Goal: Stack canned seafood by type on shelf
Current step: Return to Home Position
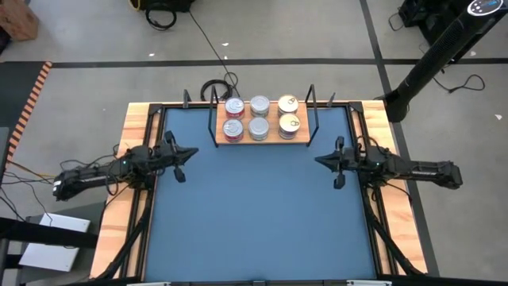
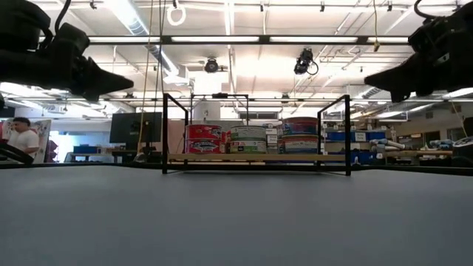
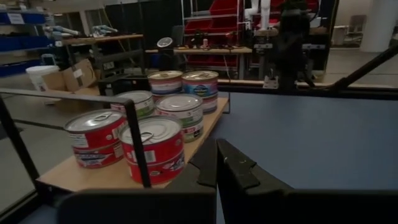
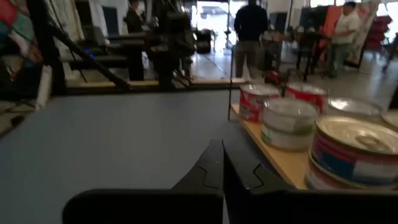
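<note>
The shelf (image 1: 262, 137), a light wooden board with black wire ends, stands at the table's far middle. On it the canned seafood sits in short stacks, in two rows of three: red-sided tins (image 1: 233, 129) at the left, green-labelled silver tins (image 1: 259, 125) in the middle, gold-topped tins (image 1: 289, 123) at the right. My left gripper (image 1: 190, 153) hovers shut at the table's left side, above the mat. My right gripper (image 1: 321, 161) hovers shut at the right side. Both point level toward the middle and hold nothing.
The blue mat (image 1: 262, 214) spreads between the arms and toward the near edge. A wooden rim (image 1: 119, 206) borders the table. A dark cable (image 1: 213, 86) lies behind the shelf. People stand in the room (image 4: 252, 28) beyond the table.
</note>
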Robot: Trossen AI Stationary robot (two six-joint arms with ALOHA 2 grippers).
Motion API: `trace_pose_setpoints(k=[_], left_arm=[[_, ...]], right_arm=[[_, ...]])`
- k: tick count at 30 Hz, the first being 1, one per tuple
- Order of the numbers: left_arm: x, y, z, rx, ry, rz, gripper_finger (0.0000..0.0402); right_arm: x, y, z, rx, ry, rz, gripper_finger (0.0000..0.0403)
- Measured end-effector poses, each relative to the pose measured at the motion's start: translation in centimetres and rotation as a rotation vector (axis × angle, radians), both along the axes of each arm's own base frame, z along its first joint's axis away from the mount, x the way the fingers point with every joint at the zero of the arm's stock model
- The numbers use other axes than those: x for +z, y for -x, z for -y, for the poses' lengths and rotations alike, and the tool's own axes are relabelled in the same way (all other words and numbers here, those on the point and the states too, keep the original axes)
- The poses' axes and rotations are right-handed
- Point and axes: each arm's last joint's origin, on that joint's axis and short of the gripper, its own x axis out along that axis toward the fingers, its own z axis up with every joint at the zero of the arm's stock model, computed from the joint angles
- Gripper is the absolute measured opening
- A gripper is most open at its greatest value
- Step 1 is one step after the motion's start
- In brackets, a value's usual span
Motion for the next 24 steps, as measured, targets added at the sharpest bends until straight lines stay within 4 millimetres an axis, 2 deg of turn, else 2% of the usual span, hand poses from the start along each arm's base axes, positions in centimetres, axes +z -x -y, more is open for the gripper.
trace_pose_setpoints(k=[5, 16, 20, 24], left_arm=[[-0.05, 0.10, -0.42, 0.023, 0.007, -0.003, 0.0003], [0.39, 0.11, -0.49, 0.014, 0.015, 0.051, 0.0009], [0.39, 0.13, -0.56, 0.039, -0.006, 0.044, 0.0010], [0.39, 0.24, -0.81, 0.135, -0.059, 0.020, 0.0011]], right_arm=[[0.48, 0.43, -0.16, 0.036, 0.007, 0.062, 0.0003], [0.80, 0.61, 0.66, -0.196, 0.038, 0.088, 0.0013], [0.81, 0.64, 0.79, -0.217, 0.048, 0.086, 0.0019], [0.81, 0.64, 0.82, -0.220, 0.048, 0.086, 0.0021]])
